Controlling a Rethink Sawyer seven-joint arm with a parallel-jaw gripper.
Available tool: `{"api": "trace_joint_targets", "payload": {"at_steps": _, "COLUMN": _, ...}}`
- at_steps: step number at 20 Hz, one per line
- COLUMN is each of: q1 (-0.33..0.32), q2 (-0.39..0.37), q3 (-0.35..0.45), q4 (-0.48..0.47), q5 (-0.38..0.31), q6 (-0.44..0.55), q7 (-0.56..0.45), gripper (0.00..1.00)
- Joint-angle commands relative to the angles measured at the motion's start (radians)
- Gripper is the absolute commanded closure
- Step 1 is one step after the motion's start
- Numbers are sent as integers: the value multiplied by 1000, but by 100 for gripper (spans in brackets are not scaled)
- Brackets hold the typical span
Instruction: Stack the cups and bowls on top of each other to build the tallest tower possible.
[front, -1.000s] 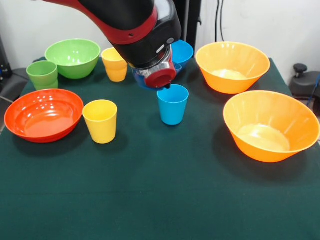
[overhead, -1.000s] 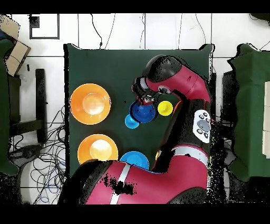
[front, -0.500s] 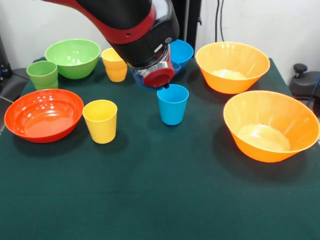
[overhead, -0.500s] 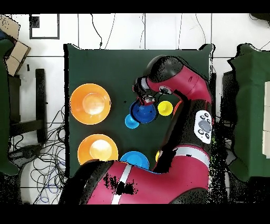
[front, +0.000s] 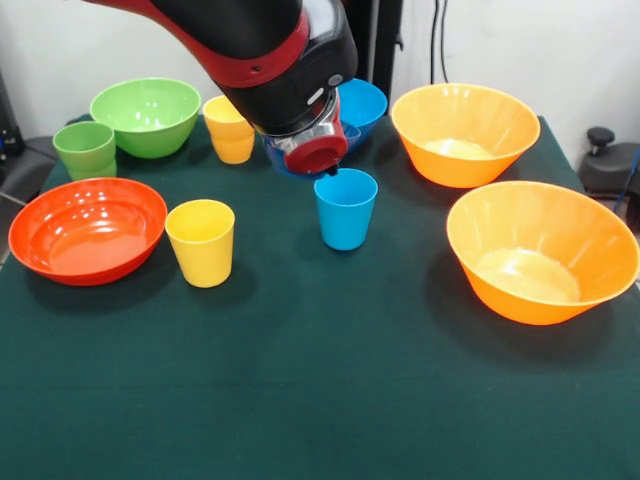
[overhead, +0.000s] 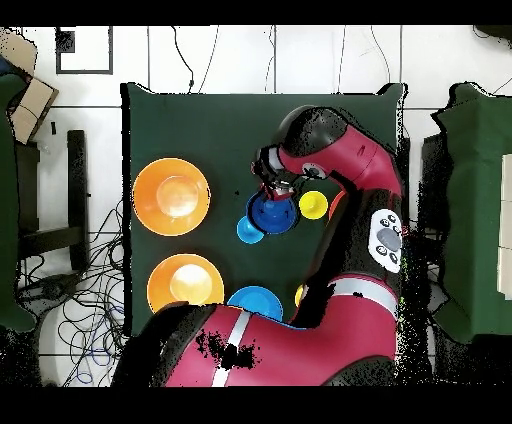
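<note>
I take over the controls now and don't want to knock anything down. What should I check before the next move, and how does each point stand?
1. Small dark blue bowl carried under the arm's head: ok, it shows in both views.
2. End effector's hold on that bowl: cannot tell, the arm hides it.
3. Light blue cup upright: ok.
4. Bowl lined up over the cup: not ok, overhead it sits off to one side, overlapping the cup's rim.
5. Nearest yellow cup stands apart from the light blue cup: ok.
6. Tower begun: not ok, every piece on the table stands alone.
</note>
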Motion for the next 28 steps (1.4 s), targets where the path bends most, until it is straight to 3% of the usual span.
{"api": "trace_joint_targets", "payload": {"at_steps": 1, "q1": 5, "q2": -14, "q3": 82, "q4": 71, "q5": 26, "q6": -97, "q7": 90, "gripper": 100}}
{"api": "trace_joint_targets", "payload": {"at_steps": 28, "q1": 20, "q2": -3, "q3": 68, "q4": 76, "q5": 47, "q6": -114, "q7": 105, "gripper": 100}}
